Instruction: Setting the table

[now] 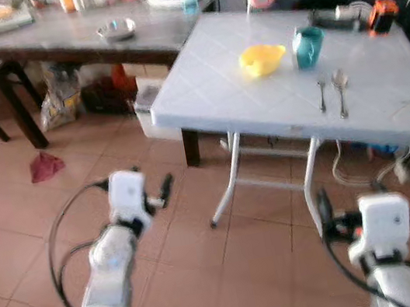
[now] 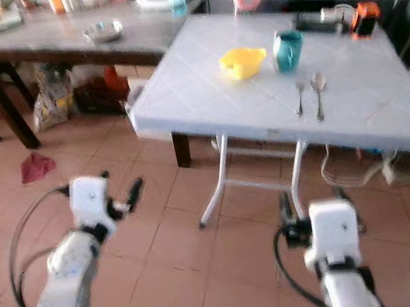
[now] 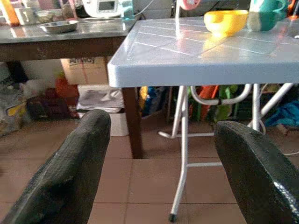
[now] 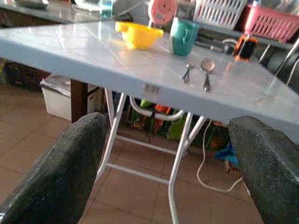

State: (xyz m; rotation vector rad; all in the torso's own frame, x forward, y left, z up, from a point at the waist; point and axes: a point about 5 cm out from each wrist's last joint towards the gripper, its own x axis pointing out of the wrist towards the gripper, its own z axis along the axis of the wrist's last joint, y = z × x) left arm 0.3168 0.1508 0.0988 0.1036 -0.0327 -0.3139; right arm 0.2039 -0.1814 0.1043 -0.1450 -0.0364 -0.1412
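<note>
Both end effectors hover over the tiled floor, short of the pale folding surface (image 1: 242, 92): the left end effector (image 3: 159, 177) and the right end effector (image 4: 173, 172) each have their fingers spread wide and hold nothing. Ahead of them on that surface stand one yellow bowl (image 1: 262, 59) and one teal mug (image 1: 308, 46) just beside it, with one fork (image 1: 322, 94) and one spoon (image 1: 341, 89) lying side by side nearer the right end effector. The right wrist view shows the cutlery close; the left wrist view shows one metal dish (image 3: 59, 26) on the dark wooden surface (image 1: 76, 42) beyond.
</note>
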